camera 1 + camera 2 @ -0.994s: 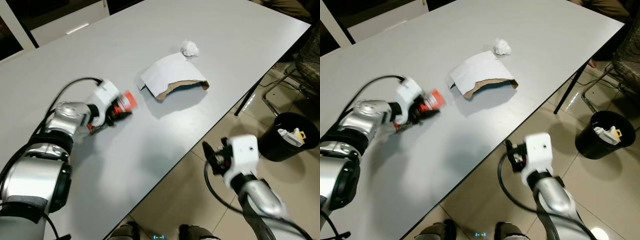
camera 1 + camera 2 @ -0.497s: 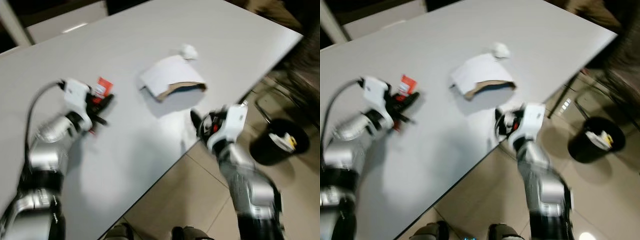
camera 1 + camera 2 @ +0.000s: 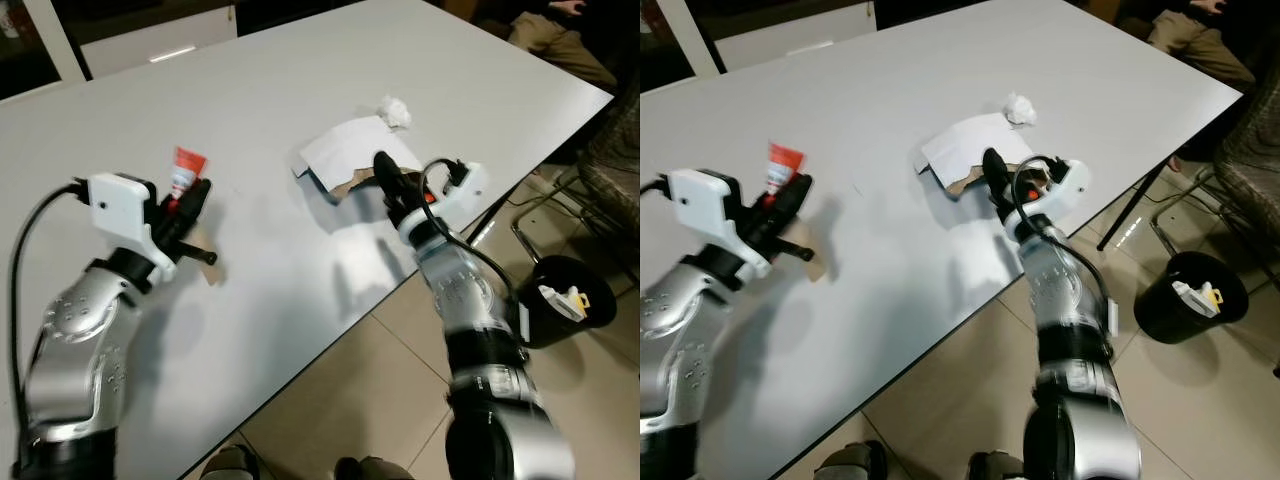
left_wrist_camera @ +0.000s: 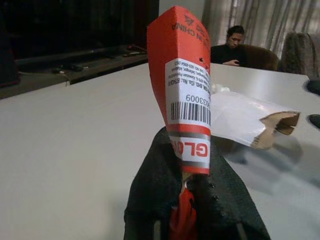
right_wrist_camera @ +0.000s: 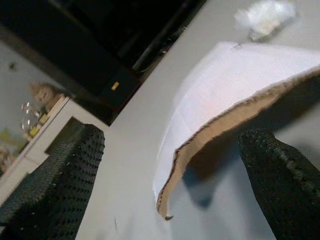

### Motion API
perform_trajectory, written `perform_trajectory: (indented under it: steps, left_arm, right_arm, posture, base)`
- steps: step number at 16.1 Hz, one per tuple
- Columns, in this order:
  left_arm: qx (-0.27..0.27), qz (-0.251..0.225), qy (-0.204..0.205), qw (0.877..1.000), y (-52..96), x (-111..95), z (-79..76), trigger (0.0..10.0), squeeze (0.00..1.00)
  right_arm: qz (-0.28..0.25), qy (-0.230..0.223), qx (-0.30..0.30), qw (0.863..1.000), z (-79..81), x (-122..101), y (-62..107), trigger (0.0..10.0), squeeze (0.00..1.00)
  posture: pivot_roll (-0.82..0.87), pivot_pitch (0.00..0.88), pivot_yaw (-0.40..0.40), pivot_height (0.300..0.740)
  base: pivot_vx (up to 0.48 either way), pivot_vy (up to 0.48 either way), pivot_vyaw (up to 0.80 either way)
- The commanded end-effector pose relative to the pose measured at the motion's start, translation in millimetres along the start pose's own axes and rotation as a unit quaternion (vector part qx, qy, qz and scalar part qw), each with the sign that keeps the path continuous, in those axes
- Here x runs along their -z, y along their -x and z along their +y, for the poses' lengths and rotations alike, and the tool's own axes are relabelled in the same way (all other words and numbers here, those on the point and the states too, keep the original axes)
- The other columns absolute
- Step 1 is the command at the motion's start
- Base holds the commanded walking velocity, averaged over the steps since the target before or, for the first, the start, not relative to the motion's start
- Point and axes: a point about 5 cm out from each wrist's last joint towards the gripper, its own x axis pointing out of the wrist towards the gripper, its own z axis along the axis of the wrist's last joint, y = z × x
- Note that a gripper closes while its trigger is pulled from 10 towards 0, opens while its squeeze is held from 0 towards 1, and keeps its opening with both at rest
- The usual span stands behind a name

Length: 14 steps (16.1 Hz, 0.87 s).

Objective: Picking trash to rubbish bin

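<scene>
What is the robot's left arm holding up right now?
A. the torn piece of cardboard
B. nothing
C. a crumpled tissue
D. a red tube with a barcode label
D: the left gripper is shut on the red tube, whose barcode label faces the wrist camera.

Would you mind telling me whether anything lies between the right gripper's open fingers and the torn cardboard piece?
Nothing visible does. The right gripper is open at the torn cardboard piece, whose edge is still ahead of its fingertips; the crumpled tissue lies beyond it.
</scene>
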Motion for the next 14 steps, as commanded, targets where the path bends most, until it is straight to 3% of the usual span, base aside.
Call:
perform_trajectory:
  steps: [1, 2, 3, 6, 10, 14]
  left_arm:
    - [0.007, 0.007, 0.003, 1.0, 2.5, 0, -4.6, 0.0, 0.0]
    - [0.012, 0.012, 0.005, 1.0, 4.9, -2, -6.8, 0.0, 0.0]
    - [0.016, 0.018, 0.005, 1.0, 6.7, -2, -8.2, 0.0, 0.0]
    - [0.034, 0.033, 0.005, 0.999, 14.3, -8, -17.1, 0.0, 0.0]
    - [0.033, 0.044, -0.01, 0.998, 19.0, -16, -16.7, 0.0, 0.0]
    - [0.032, 0.062, -0.023, 0.997, 30.0, -21, -13.2, 0.0, 0.0]
  right_arm:
    - [-0.009, -0.018, 0.021, 1.0, -9.9, -3, -0.2, 10.0, 1.0]
    - [-0.002, -0.025, 0.041, 0.999, -13.2, -2, -4.6, 10.0, 0.7]
    - [0.003, -0.027, 0.052, 0.998, -14.9, -1, -6.6, 10.0, 0.0]
    - [-0.001, -0.046, 0.062, 0.997, -16.2, -2, -13.2, 10.0, 0.0]
    - [-0.012, -0.111, 0.086, 0.99, -13.9, -8, -22.3, 10.0, 0.0]
    - [-0.017, -0.119, 0.095, 0.988, -5.7, -14, -29.0, 10.0, 0.0]
  posture:
    - [0.07, 0.147, -0.108, 0.74]
    - [0.07, 0.153, -0.106, 0.74]
    - [0.07, 0.158, -0.105, 0.74]
    - [0.08, 0.172, -0.098, 0.74]
    - [0.16, 0.219, -0.088, 0.74]
    - [0.2, 0.243, -0.087, 0.74]
  base:
    - [0.0, 0.0, 0.0]
    - [0.0, 0.0, 0.0]
    - [0.0, 0.0, 0.0]
    - [0.0, 0.0, 0.0]
    - [0.0, 0.0, 0.0]
    - [0.0, 0.0, 0.0]
